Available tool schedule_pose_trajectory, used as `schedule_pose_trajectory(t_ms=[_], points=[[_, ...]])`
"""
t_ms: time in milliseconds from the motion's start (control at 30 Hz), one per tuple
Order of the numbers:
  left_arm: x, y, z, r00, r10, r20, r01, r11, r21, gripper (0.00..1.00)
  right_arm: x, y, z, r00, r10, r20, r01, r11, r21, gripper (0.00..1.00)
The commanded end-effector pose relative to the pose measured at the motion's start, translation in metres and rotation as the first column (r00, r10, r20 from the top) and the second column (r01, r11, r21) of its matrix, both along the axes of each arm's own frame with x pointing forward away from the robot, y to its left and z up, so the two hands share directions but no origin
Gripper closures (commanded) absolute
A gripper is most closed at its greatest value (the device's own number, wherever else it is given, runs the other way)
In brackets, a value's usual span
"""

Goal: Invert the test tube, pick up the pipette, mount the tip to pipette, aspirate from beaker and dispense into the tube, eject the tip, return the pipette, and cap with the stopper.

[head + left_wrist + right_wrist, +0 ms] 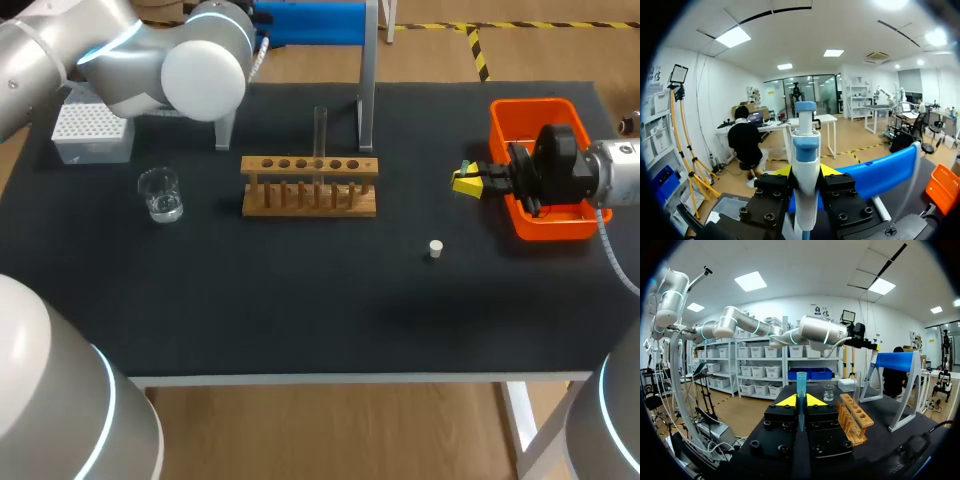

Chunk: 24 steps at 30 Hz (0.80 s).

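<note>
While the left hand is clamping the pipette toward the head view's upper left, the right hand is pinching a blue tip at mid-right, beside the orange bin. Mating them off-axis would be risking a crooked seat or a dropped tip.

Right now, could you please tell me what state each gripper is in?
Left gripper: shut on the pipette.
Right gripper: shut on the blue pipette tip.

table (black mat) | rack | beaker | stopper | orange bin | tip box
</note>
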State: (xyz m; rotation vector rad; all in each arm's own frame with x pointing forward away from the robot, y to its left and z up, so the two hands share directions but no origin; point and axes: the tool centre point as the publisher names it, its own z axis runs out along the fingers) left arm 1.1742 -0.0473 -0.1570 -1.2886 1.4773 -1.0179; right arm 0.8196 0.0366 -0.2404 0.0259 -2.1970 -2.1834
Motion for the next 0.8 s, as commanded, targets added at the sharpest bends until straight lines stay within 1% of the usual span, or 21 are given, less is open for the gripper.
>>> schedule_pose_trajectory(t_ms=[33,133,300,333,400,467,500,600,633,800], points=[[-0.017,0.005,0.010,0.997,-0.063,-0.048,0.062,0.998,-0.006,1.00,0.000,-0.001,0.000,1.000,0.002,0.000,-0.002,1.000,0.000,1.00],[-0.032,0.006,0.013,0.988,-0.134,-0.079,0.132,0.991,-0.022,1.00,0.000,-0.001,0.000,1.000,0.002,0.000,-0.002,1.000,0.000,1.00],[-0.058,0.011,0.021,0.964,-0.243,-0.107,0.238,0.970,-0.053,1.00,0.000,-0.001,0.000,1.000,0.002,0.000,-0.002,1.000,0.000,1.00],[-0.063,0.012,0.023,0.959,-0.260,-0.114,0.257,0.965,-0.047,1.00,0.000,-0.001,0.000,1.000,0.002,0.000,-0.002,1.000,0.000,1.00],[-0.072,0.015,0.027,0.952,-0.283,-0.114,0.278,0.959,-0.057,1.00,0.000,-0.001,0.000,1.000,0.002,0.000,-0.002,1.000,0.000,1.00],[-0.080,0.020,0.029,0.946,-0.294,-0.140,0.291,0.956,-0.040,1.00,0.000,-0.001,0.000,1.000,0.002,0.000,-0.002,1.000,0.000,1.00],[-0.082,0.022,0.030,0.939,-0.313,-0.144,0.309,0.950,-0.048,1.00,0.000,-0.001,0.000,1.000,0.002,0.000,-0.002,1.000,0.000,1.00],[-0.088,0.027,0.031,0.926,-0.334,-0.178,0.331,0.943,-0.043,1.00,0.000,-0.001,0.000,1.000,0.002,0.000,-0.002,1.000,0.000,1.00],[-0.090,0.030,0.032,0.925,-0.320,-0.206,0.319,0.947,-0.039,1.00,0.000,-0.001,0.000,1.000,0.002,0.000,-0.002,1.000,0.000,1.00],[-0.090,0.030,0.032,0.925,-0.320,-0.206,0.319,0.947,-0.039,1.00,0.000,-0.001,0.000,1.000,0.002,0.000,-0.002,1.000,0.000,1.00]])
